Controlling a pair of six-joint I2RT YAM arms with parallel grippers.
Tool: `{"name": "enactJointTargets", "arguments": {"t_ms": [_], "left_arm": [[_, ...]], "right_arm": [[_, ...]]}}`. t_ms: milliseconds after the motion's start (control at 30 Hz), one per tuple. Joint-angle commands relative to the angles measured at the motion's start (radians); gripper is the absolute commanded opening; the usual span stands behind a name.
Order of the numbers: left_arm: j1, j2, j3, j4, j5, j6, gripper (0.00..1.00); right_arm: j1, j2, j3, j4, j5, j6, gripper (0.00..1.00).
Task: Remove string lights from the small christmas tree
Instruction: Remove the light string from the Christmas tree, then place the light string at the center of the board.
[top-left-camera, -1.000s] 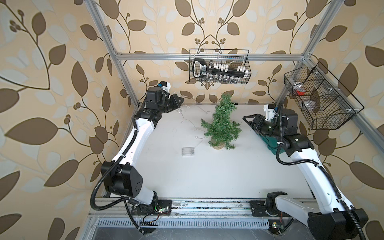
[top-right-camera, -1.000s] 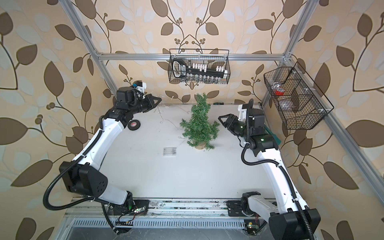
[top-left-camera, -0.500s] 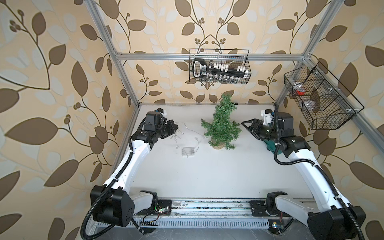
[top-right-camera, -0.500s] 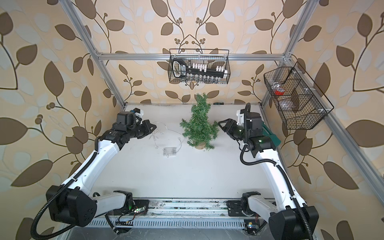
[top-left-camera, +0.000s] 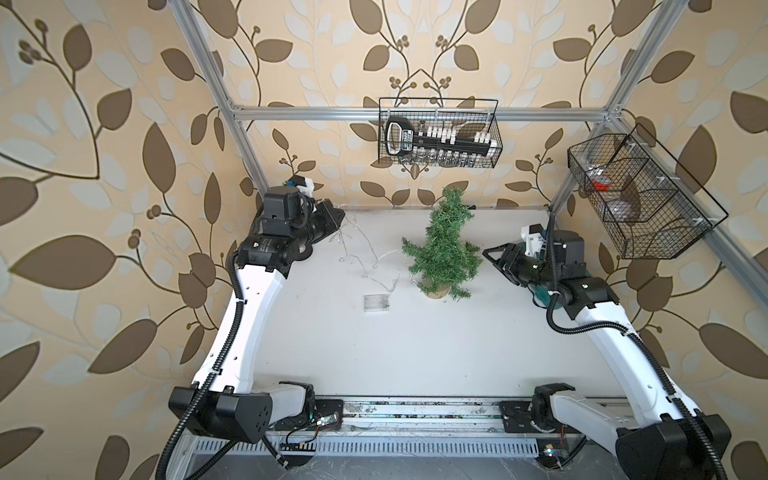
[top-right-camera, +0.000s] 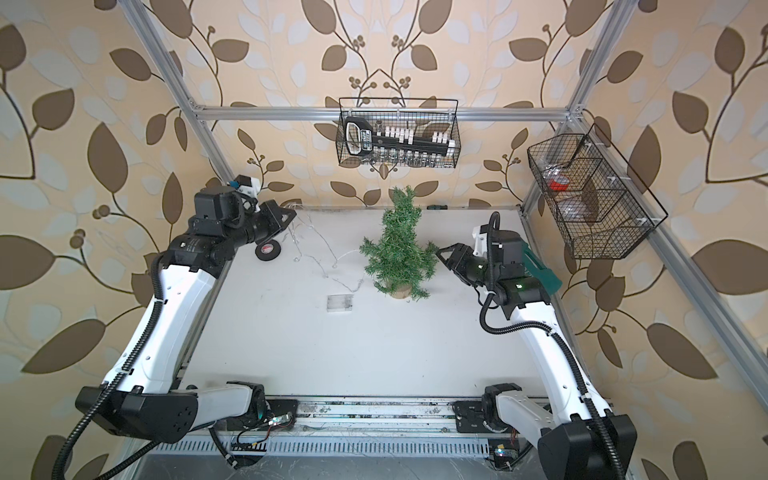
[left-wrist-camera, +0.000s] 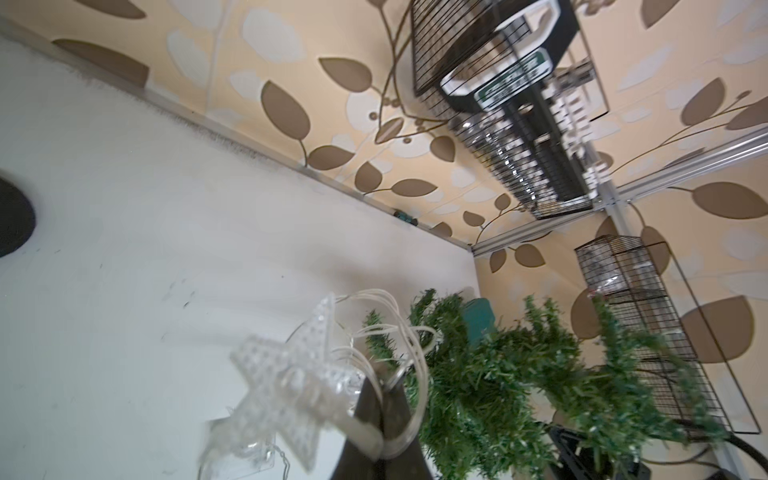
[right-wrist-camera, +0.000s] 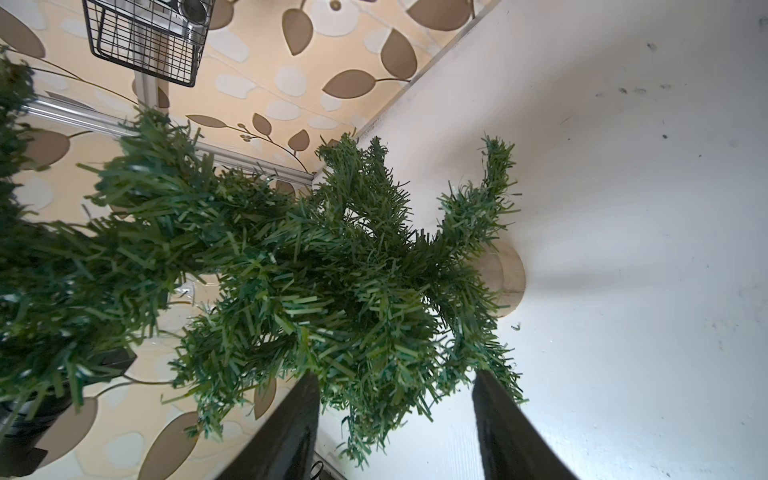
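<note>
Silvery string lights (left-wrist-camera: 299, 382), blurred, are clamped in left fingers (left-wrist-camera: 374, 419); right fingers (right-wrist-camera: 291, 428) apart, partly cropped.

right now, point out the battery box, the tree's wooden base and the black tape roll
battery box (top-left-camera: 376, 302), in a top view, its clear top
wooden base (right-wrist-camera: 505, 278), right wrist view, its bare tan side
black tape roll (top-right-camera: 268, 250), in a top view, its centre

Black tape roll (top-right-camera: 268, 250) lies flat on the white table (top-left-camera: 415, 345), back-left corner. Wire basket (top-left-camera: 440, 99) hangs on the rear frame rail and holds a black rack with white pieces. A second, partitioned wire basket (top-left-camera: 665, 243) hangs on the right rail; a teal object (top-right-camera: 544, 272) sits at the table's right edge.
</note>
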Motion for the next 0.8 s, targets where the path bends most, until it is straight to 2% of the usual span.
{"name": "enactJointTargets", "arguments": {"t_ms": [0, 133, 267, 433, 667, 767], "left_arm": [[0.002, 0.043, 0.146, 0.014, 0.072, -0.045, 0.0], [0.001, 0.102, 0.308, 0.004, 0.136, -0.092, 0.0], [-0.002, 0.139, 0.412, 0.024, 0.204, -0.15, 0.0], [0.001, 0.117, 0.537, -0.062, 0.168, -0.118, 0.0], [0.005, 0.05, 0.571, -0.158, 0.183, -0.1, 0.0], [0.006, 0.006, 0.568, -0.239, 0.114, -0.051, 0.0]], "right_arm": [[-0.006, -0.02, 0.02, -0.005, -0.013, -0.022, 0.58], [-0.01, -0.027, 0.016, -0.008, -0.013, -0.024, 0.58], [-0.012, -0.024, 0.018, -0.004, -0.013, -0.023, 0.58], [-0.016, -0.026, 0.025, -0.01, -0.011, -0.025, 0.58], [-0.021, -0.034, 0.017, -0.021, -0.01, -0.036, 0.58], [-0.022, -0.031, 0.017, -0.021, -0.01, -0.036, 0.59]]}}
